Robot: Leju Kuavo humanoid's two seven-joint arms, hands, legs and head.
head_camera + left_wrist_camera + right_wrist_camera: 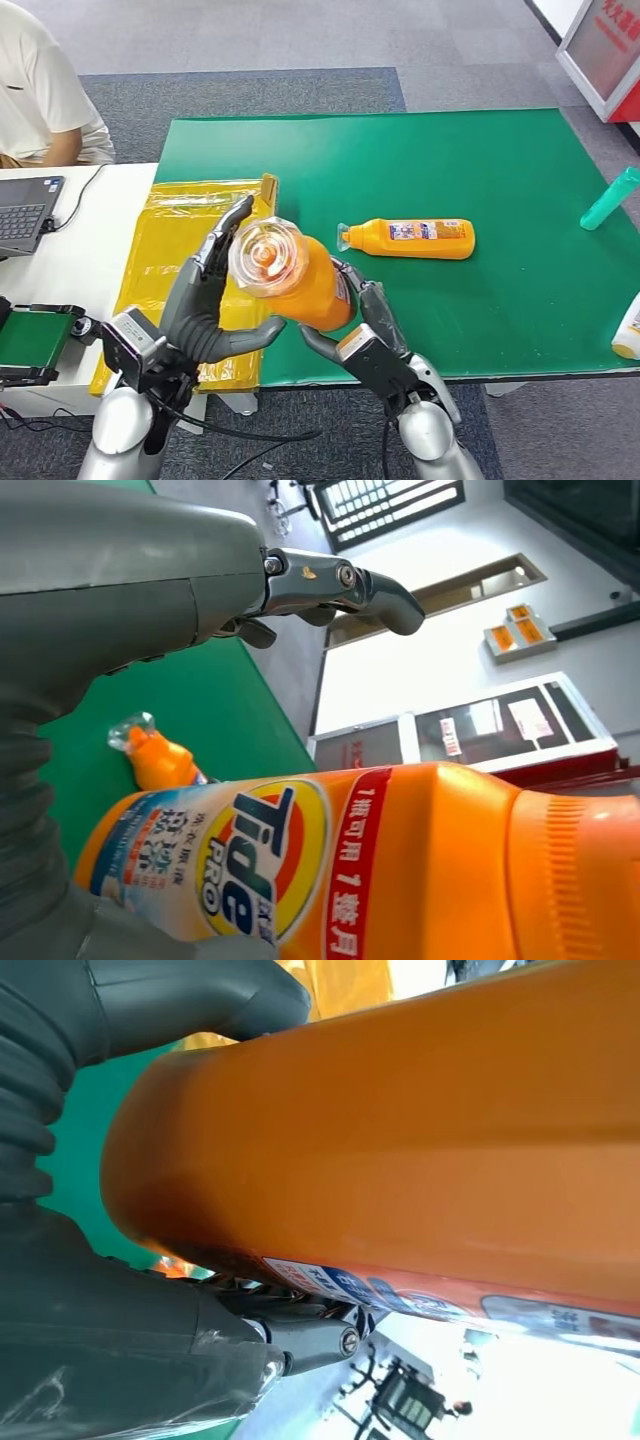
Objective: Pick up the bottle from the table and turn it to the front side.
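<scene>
Green table [490,180], right hand [362,315] gripping lifted bottle [302,280], fingers largely hidden, left hand [207,290] spread beside it

Second orange bottle [411,238] lies flat on the green mat [521,190], just beyond the raised hands, blocking a straight forward reach. Teal bottle [610,199] and white bottle [628,330] sit at far right edge. Yellow bag [170,250] covers left side. Open mat between.
</scene>
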